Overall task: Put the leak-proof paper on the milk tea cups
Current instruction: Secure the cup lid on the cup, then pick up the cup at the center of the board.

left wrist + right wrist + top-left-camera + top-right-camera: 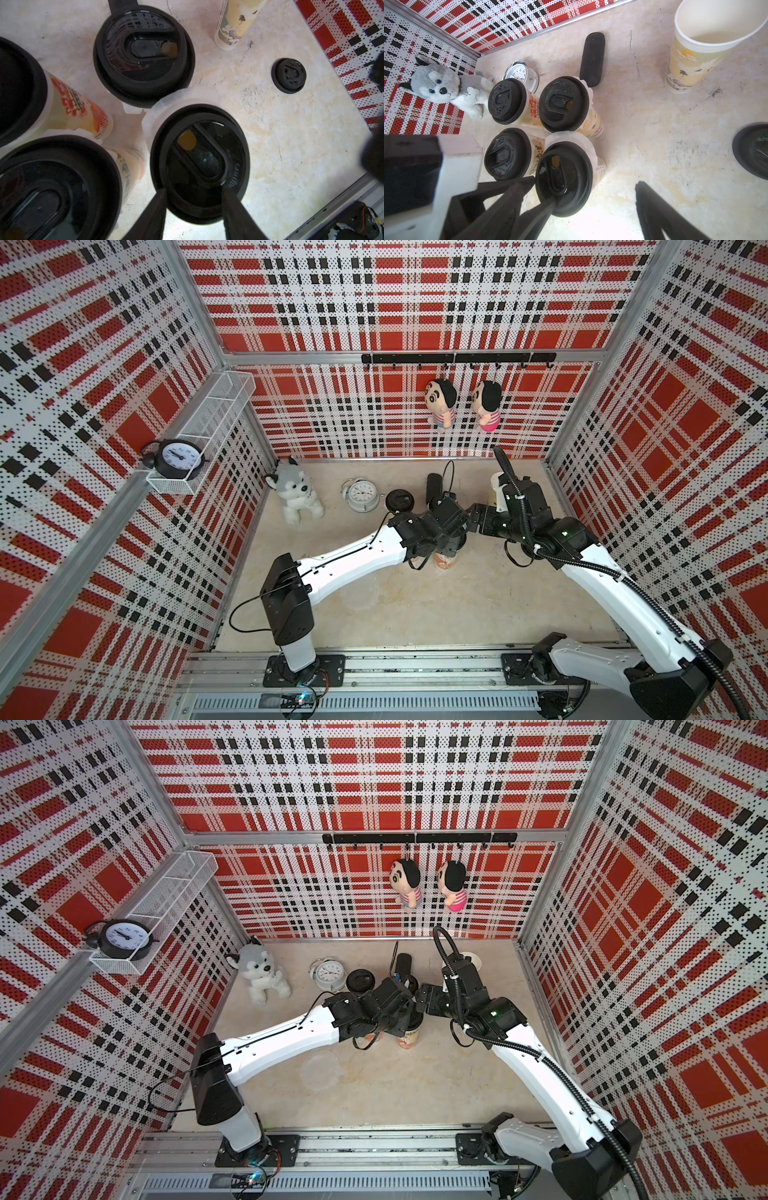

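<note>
Overhead pair; wrists close above cups (79, 108)

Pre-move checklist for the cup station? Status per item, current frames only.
1. Four lidded printed paper cups: whitish paper edge shows under two black plastic lids; other two cannot tell.
2. Fifth printed paper cup, open: no paper, no lid; not ok.
3. Spare translucent round paper sheet: flat on the beige table, nothing on it; ok.
4. Loose black plastic lid: free on the table; ok.
5. Left end effector: fingers apart over the nearest lid; contact cannot tell.
6. Right end effector: open, empty; ok.
</note>
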Robot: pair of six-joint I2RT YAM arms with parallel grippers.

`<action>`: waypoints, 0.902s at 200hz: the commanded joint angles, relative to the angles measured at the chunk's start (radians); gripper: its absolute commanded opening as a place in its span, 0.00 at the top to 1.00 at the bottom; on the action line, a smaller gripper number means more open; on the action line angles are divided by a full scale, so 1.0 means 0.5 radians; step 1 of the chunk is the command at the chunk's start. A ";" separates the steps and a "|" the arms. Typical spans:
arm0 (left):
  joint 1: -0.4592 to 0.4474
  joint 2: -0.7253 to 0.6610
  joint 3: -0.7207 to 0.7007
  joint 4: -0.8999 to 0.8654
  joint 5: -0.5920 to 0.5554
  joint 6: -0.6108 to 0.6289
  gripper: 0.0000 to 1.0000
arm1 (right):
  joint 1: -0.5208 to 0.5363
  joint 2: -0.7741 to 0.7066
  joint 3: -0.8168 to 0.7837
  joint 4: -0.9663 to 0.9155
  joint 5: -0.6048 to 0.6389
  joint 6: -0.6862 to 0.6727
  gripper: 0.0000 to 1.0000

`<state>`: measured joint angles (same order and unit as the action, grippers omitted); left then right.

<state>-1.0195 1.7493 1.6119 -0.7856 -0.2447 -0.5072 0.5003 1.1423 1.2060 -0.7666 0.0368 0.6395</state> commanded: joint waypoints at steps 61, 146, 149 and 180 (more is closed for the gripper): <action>0.032 0.178 0.538 -0.240 -0.126 0.137 0.50 | -0.184 -0.041 -0.054 -0.041 -0.021 -0.060 0.08; 0.254 -0.203 0.324 -0.023 -0.275 0.137 0.14 | -0.708 0.577 0.477 -0.393 0.050 -0.638 0.00; 0.268 -0.228 0.295 -0.004 -0.274 0.134 0.12 | -0.711 0.606 0.499 -0.393 0.054 -0.644 0.00; 0.402 -0.437 0.055 0.146 -0.230 0.111 0.02 | -0.753 0.901 0.734 -0.387 0.037 -0.701 0.00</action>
<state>-0.8539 1.6146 1.7020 -0.8082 -0.3634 -0.4446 0.1387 1.5124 1.4940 -0.9363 0.0498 0.3553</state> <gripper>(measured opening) 0.956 0.997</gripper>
